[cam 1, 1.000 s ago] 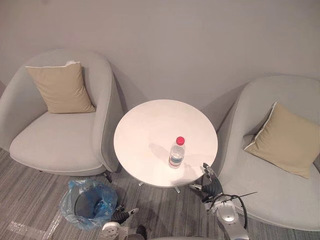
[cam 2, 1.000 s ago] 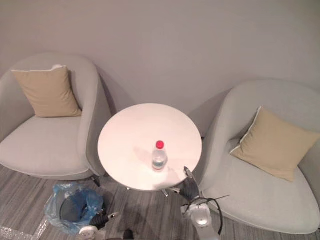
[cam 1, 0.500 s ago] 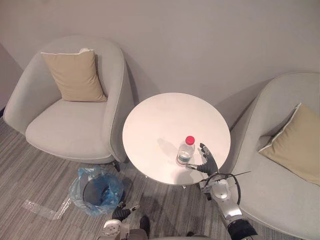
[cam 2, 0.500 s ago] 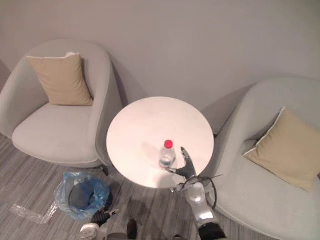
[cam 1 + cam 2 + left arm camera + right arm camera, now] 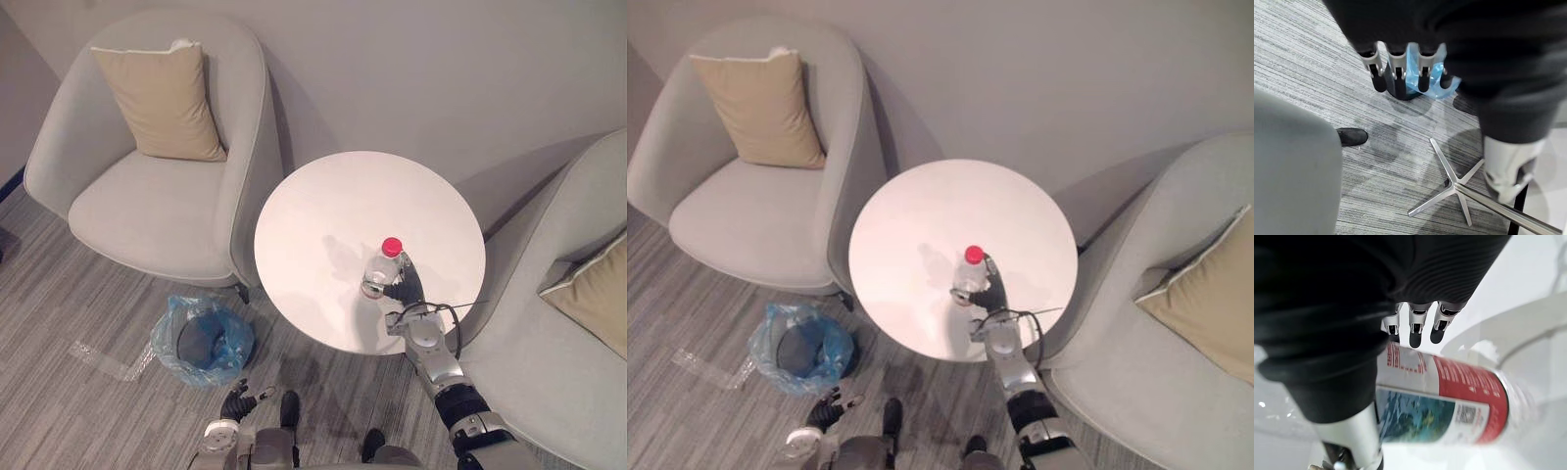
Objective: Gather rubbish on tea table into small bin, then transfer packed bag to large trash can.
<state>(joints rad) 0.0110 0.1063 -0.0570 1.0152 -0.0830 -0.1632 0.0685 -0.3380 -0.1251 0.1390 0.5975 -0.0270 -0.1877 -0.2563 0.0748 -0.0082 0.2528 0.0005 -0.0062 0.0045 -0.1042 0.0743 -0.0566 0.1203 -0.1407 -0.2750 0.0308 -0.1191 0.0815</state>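
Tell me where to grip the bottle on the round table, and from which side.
Best take the bottle round its labelled middle, coming from the near right edge of the table, where the right hand is open beside it. It stands upright, and its round body is wider than the red cap.

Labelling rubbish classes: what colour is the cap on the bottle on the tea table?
Red, slightly pinkish. The cap shows best in the left eye view.
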